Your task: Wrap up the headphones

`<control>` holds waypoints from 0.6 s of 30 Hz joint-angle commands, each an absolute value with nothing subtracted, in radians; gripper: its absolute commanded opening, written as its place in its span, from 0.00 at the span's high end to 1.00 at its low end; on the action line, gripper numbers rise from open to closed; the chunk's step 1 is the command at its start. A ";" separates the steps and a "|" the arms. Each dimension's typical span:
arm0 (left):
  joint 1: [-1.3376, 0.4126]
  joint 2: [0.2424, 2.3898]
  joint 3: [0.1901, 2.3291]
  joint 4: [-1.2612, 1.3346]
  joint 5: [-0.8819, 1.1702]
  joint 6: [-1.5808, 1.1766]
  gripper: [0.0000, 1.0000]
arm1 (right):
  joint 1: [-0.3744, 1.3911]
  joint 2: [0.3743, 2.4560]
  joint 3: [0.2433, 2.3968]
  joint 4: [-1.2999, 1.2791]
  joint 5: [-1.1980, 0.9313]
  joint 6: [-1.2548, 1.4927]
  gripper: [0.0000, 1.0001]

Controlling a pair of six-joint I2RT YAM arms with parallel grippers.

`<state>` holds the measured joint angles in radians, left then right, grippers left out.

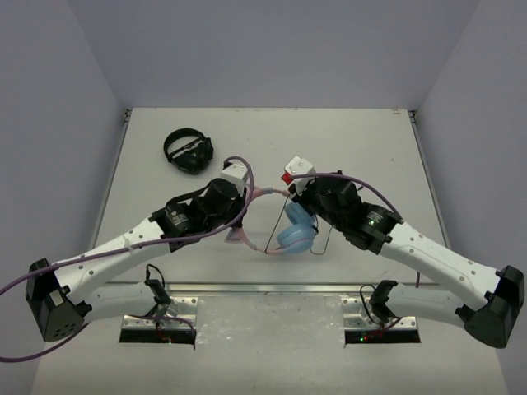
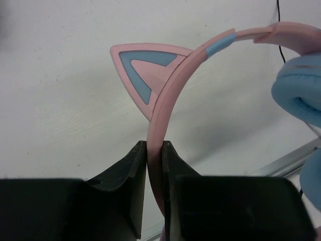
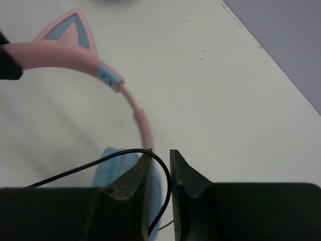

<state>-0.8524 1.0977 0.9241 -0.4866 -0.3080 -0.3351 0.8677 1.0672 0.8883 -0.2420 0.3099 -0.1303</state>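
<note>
The headphones are held up above mid-table: pink headband, light blue earcups, thin black cable. My left gripper is shut on the pink headband, just below a cat ear; a blue earcup hangs at the right of that view. My right gripper is beside the headband's other end, above the earcup. In the right wrist view its jaws stand a narrow gap apart. The cable loops over the left fingertip and runs loosely down through the gap. The headband and the same ear lie beyond.
A smaller all-black pair of headphones lies at the back left of the table. A metal rail runs along the table's near edge. Grey walls close in the back and both sides.
</note>
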 commanded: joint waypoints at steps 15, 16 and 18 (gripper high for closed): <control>-0.884 0.951 0.969 -0.581 -0.092 -0.179 0.99 | 0.741 1.098 0.815 -0.014 0.316 -0.054 0.99; -0.884 0.934 0.974 -0.583 -0.071 -0.175 1.00 | 0.729 1.097 0.810 -0.006 0.304 -0.039 0.99; -0.884 0.917 0.979 -0.581 -0.060 -0.175 1.00 | 0.691 1.100 0.808 -0.006 0.275 -0.023 0.99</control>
<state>-0.8673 0.9802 0.9249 -0.5938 -0.1699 -0.1909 0.7578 1.1061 0.7979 -0.1154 0.2386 -0.0563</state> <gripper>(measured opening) 0.121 0.020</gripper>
